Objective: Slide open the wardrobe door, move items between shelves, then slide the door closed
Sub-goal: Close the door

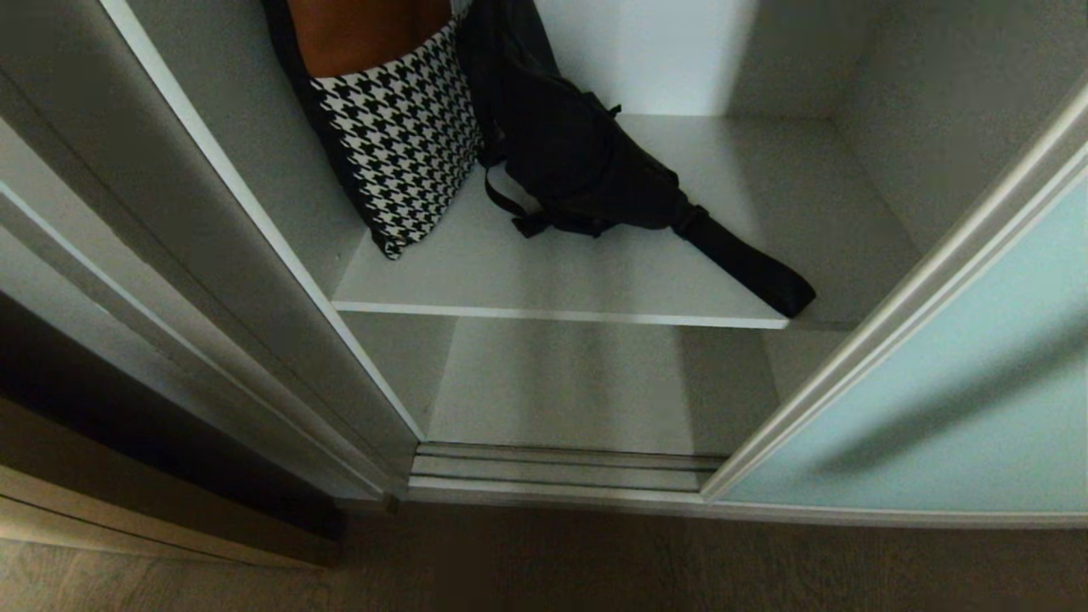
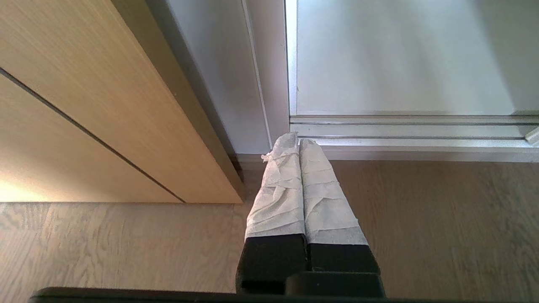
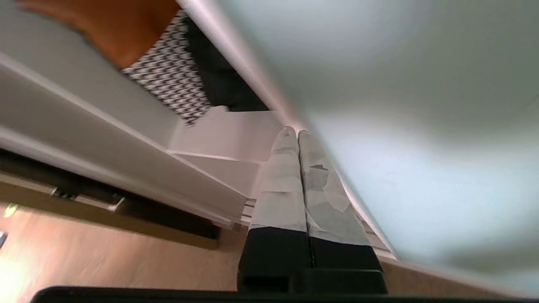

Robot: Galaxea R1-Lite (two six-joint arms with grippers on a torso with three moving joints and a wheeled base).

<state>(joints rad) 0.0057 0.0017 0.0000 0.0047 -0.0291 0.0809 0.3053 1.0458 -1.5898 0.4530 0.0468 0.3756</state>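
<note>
The frosted pale blue-green sliding wardrobe door (image 1: pixel 960 382) stands slid to the right, leaving the wardrobe open. On the white upper shelf (image 1: pixel 595 285) a houndstooth bag (image 1: pixel 404 140) with an orange-brown inside leans at the left. Beside it lies a black pouch bag (image 1: pixel 578 161), its wide strap (image 1: pixel 748 263) reaching the shelf's front edge. A lower shelf (image 1: pixel 578 382) sits beneath. My right gripper (image 3: pixel 298 132) is shut and empty, its tips by the door's silver frame (image 3: pixel 252 71). My left gripper (image 2: pixel 298 139) is shut and empty, low over the floor near the track. Neither arm shows in the head view.
A ribbed silver floor track (image 1: pixel 561 467) runs along the wardrobe's threshold. A tan wooden cabinet front (image 2: pixel 84 105) stands left of the wardrobe's white side panel (image 1: pixel 255 255). Wood floor (image 2: pixel 421 219) lies in front.
</note>
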